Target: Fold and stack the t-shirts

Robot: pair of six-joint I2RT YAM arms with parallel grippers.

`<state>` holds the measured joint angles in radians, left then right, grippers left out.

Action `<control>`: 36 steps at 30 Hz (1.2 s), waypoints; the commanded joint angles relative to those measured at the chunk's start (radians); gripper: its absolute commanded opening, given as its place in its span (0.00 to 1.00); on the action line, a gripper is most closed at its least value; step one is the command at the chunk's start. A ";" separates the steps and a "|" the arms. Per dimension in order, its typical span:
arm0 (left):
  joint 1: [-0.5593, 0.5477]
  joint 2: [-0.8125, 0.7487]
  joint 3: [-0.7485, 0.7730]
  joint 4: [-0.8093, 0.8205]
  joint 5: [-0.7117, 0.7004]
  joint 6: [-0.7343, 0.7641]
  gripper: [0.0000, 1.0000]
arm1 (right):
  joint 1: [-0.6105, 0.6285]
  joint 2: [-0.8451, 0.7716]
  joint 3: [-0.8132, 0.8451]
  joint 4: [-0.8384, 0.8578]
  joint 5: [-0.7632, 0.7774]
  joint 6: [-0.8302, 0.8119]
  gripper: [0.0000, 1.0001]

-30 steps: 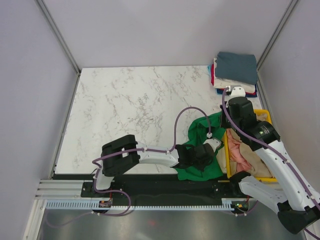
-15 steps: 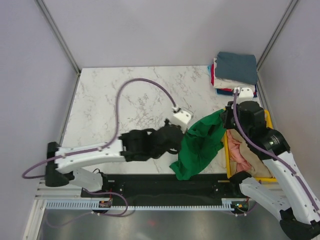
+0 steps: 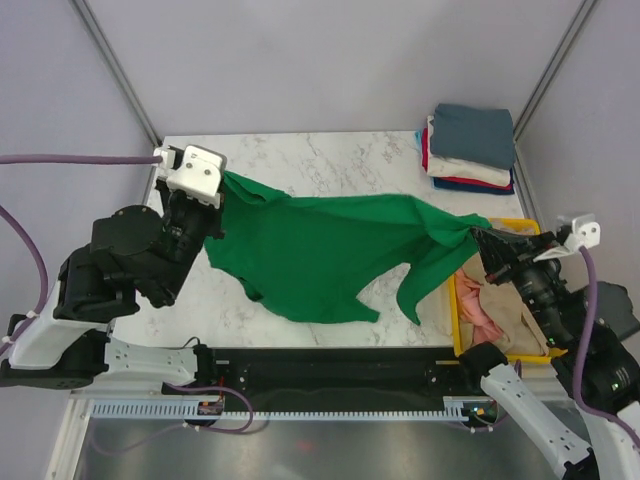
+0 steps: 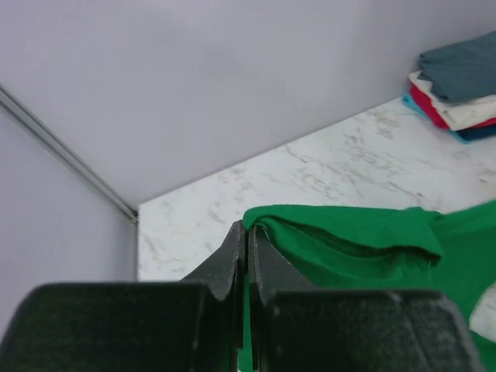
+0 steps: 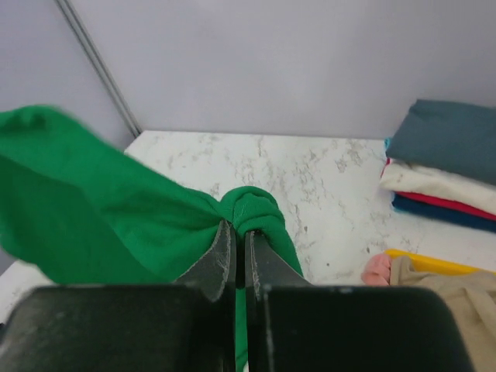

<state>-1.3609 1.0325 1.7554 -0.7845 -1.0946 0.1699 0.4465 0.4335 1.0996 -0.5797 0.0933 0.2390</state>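
Observation:
The bright green t-shirt (image 3: 330, 245) hangs stretched in the air between my two grippers, above the marble table (image 3: 290, 165). My left gripper (image 3: 215, 185) is shut on its left end; in the left wrist view (image 4: 246, 232) the cloth (image 4: 341, 240) is pinched at the fingertips. My right gripper (image 3: 478, 232) is shut on its right end; in the right wrist view (image 5: 239, 229) the bunched cloth (image 5: 116, 209) is clamped there. A stack of folded t-shirts (image 3: 470, 148), slate blue on top, sits at the far right corner. Beige and salmon pink t-shirts (image 3: 490, 305) lie in the bin.
The yellow plastic bin (image 3: 520, 228) stands at the right front edge, below my right arm. The folded stack also shows in the right wrist view (image 5: 442, 163) and the left wrist view (image 4: 457, 81). Grey walls close the table on three sides.
Both arms have lifted and pulled apart. The left gripper carried its end of the green t-shirt far to the back left, and the crumpled shirt is now spread wide in the air.

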 commanded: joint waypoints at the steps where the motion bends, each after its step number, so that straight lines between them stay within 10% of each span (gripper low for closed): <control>1: -0.004 0.014 0.055 0.074 -0.160 0.353 0.02 | -0.005 -0.085 -0.001 0.093 -0.074 -0.036 0.00; 6: -0.004 -0.048 0.029 0.259 -0.136 0.511 0.02 | -0.005 -0.173 -0.060 0.222 -0.138 -0.030 0.00; 11: -0.001 -0.071 -0.152 0.747 -0.021 0.830 0.02 | -0.005 0.092 0.031 0.186 0.078 0.023 0.00; 14: 0.045 0.006 -0.078 0.707 0.016 0.833 0.02 | -0.005 0.353 0.092 0.176 0.118 0.078 0.00; 20: 0.585 0.223 0.010 0.299 0.447 0.430 0.02 | -0.113 0.882 0.329 0.064 0.085 0.224 0.02; 21: 0.731 0.269 -0.002 0.277 0.522 0.396 0.02 | -0.177 1.038 0.368 0.049 0.045 0.255 0.07; 24: 1.033 0.565 0.077 0.234 0.641 0.213 0.05 | -0.255 1.309 0.604 -0.115 -0.004 0.275 0.78; 27: 1.161 0.886 0.456 -0.127 0.779 -0.122 0.57 | -0.258 1.322 0.720 -0.169 -0.013 0.258 0.98; 30: 1.151 0.959 0.535 -0.213 0.751 -0.190 0.99 | -0.250 1.230 0.669 -0.128 -0.075 0.238 0.98; 36: 1.151 0.798 0.307 -0.210 0.763 -0.302 0.99 | -0.181 0.980 0.266 0.064 -0.162 0.241 0.98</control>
<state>-0.1848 2.0628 2.1242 -0.9573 -0.3752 0.0372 0.2199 1.5459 1.5093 -0.6121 0.0013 0.4725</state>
